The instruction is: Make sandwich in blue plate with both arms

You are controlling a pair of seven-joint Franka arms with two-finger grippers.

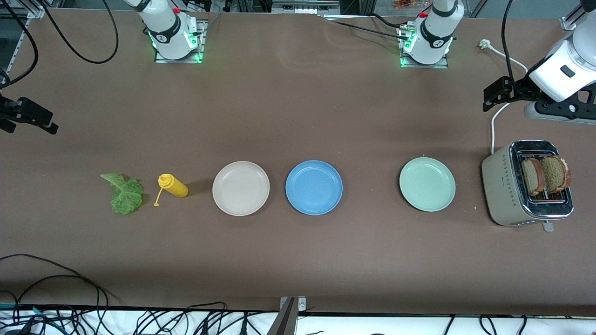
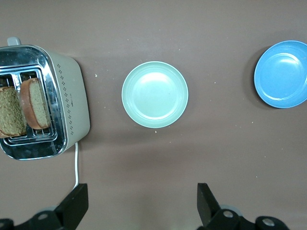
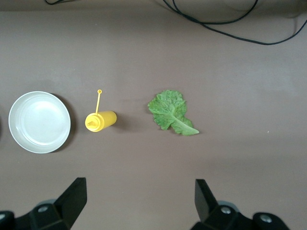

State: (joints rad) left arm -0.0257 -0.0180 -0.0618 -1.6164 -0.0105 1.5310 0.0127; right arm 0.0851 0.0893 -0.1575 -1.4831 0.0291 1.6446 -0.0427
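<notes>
Grippers first: my left gripper (image 2: 139,208) hangs wide open over bare brown table, my right gripper (image 3: 139,206) likewise, both empty. Beige metal-topped toaster (image 1: 500,186) holds two brown bread slices (image 1: 545,176) upright. Round blue plate (image 1: 314,187) sits bare mid-table between beige and green plates; crinkled lettuce leaf (image 1: 123,194) lies toward my right arm's end.

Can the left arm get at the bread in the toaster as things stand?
Probably yes. The two bread slices stand proud of the toaster slots at the left arm's end of the table, nothing covers them, and the left gripper hangs open, empty, above the table nearby.
</notes>
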